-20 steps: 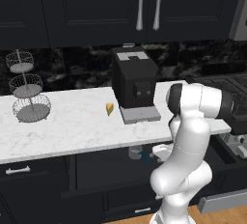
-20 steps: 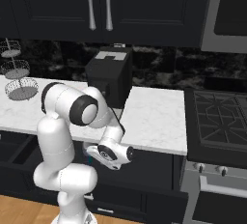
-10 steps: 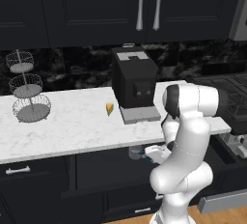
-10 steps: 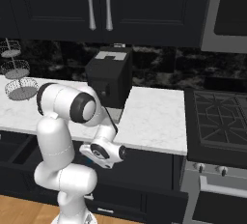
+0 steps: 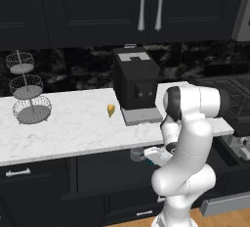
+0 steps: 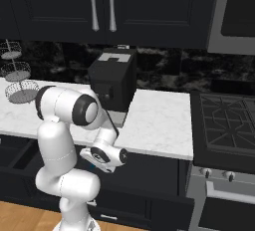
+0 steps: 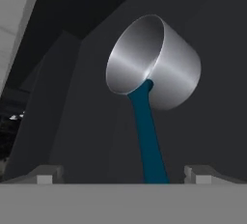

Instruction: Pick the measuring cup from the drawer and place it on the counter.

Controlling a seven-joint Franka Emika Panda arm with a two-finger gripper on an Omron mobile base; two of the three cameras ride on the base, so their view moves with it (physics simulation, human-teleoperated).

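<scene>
The measuring cup point(image 7: 153, 63), grey metal with a teal handle, lies in the open dark drawer point(image 7: 72, 121). Its handle runs back between my fingertips point(image 7: 47, 175), but my gripper point(image 7: 124, 174) is still open around the handle. In the left base view the cup point(image 5: 137, 155) sticks out left of the gripper point(image 5: 148, 155), just under the edge of the white marble counter point(image 5: 73, 123). From the right base view the hand point(image 6: 102, 156) sits below the counter point(image 6: 159, 120) lip, and the open drawer point(image 6: 15, 156) shows at the far left.
A black coffee machine point(image 5: 136, 84) stands on the counter right above the hand, with a yellow cheese wedge point(image 5: 111, 109) left of it. Further left is a wire tiered stand point(image 5: 28, 96). The dark stovetop point(image 6: 224, 125) lies to the right.
The arm's elbow has swung left and the hand has shifted slightly left under the counter edge. The cup is not yet in the grip.
</scene>
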